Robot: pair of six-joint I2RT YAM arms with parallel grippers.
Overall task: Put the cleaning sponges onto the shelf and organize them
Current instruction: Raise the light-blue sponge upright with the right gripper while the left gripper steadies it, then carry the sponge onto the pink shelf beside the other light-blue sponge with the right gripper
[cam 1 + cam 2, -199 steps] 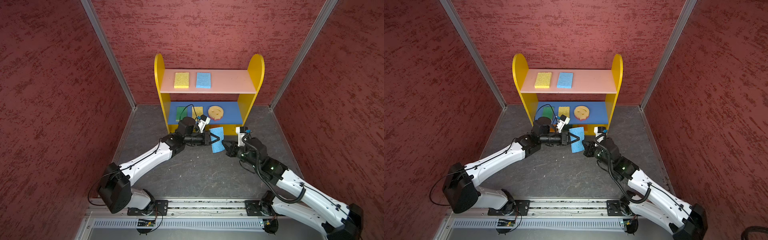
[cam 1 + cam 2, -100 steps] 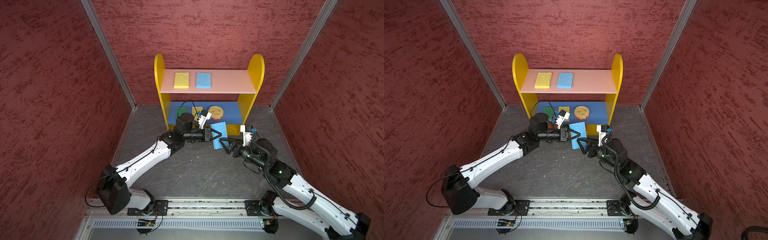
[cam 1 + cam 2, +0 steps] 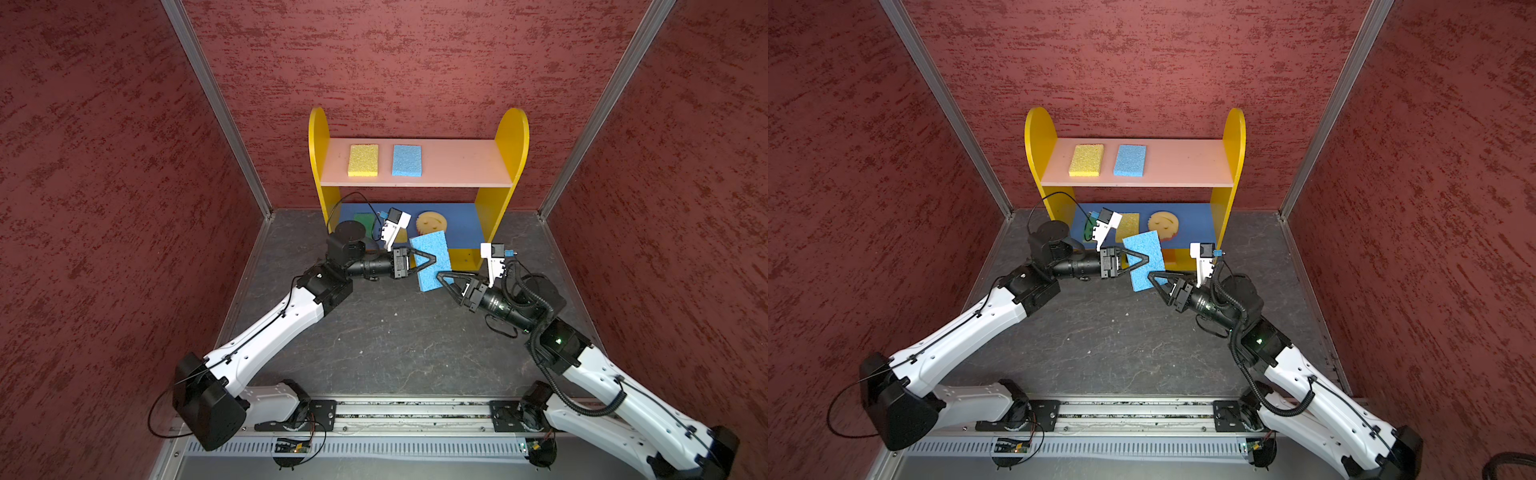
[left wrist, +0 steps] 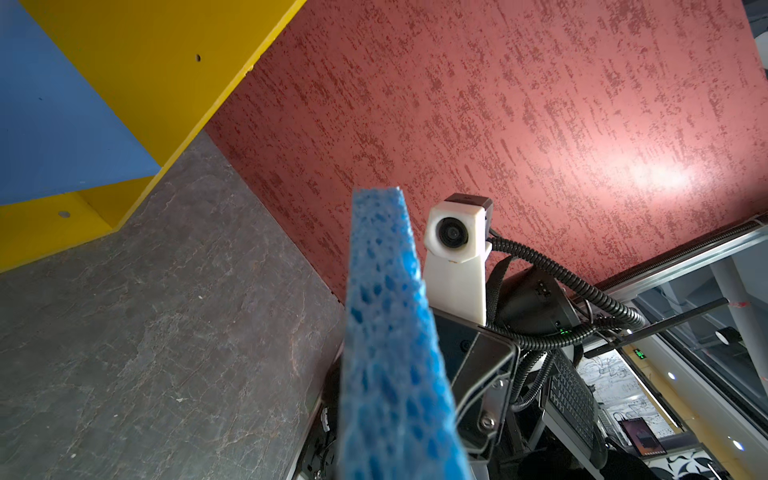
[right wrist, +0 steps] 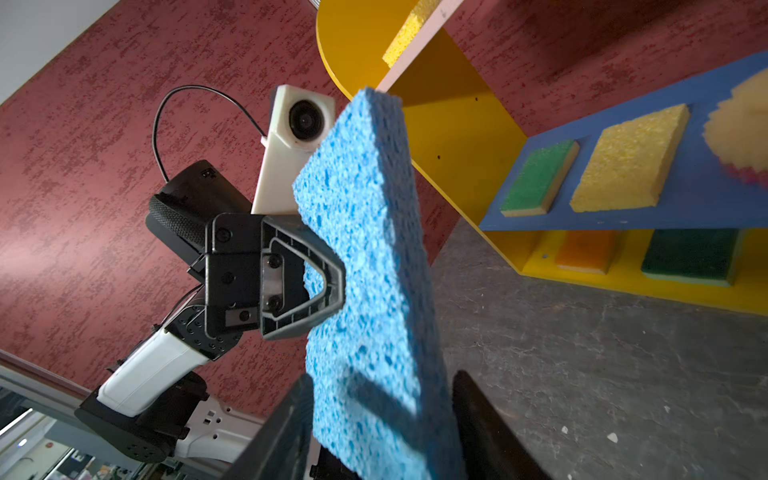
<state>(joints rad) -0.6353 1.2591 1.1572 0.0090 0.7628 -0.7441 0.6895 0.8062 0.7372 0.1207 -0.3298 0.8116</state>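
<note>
A blue sponge [image 3: 432, 266] [image 5: 365, 249] hangs on edge above the floor in front of the shelf [image 3: 461, 166]. My left gripper [image 3: 434, 259] [image 5: 332, 286] is shut on its middle. My right gripper [image 3: 438, 280] [image 5: 382, 380] is open, one finger on each side of the sponge's lower end, close to its faces. The pink top board carries a yellow sponge [image 3: 363, 160] and a blue one [image 3: 407, 160]. On the blue middle board lie a green sponge [image 5: 540, 178], a yellow one [image 5: 631, 160] and the round smiley sponge [image 3: 432, 222]. An orange sponge [image 5: 586, 249] and a dark green one [image 5: 690, 253] sit on the bottom board.
Red textured walls [image 3: 124, 208] close in the cell on three sides. The dark stone floor [image 3: 395, 340] lies between the arms and the metal base rail [image 3: 415, 415]. The right half of the pink board is bare.
My right gripper let go of the blue sponge, opened wide, then came back narrower around its lower end. The left gripper kept its hold and carried the sponge slightly up toward the shelf.
</note>
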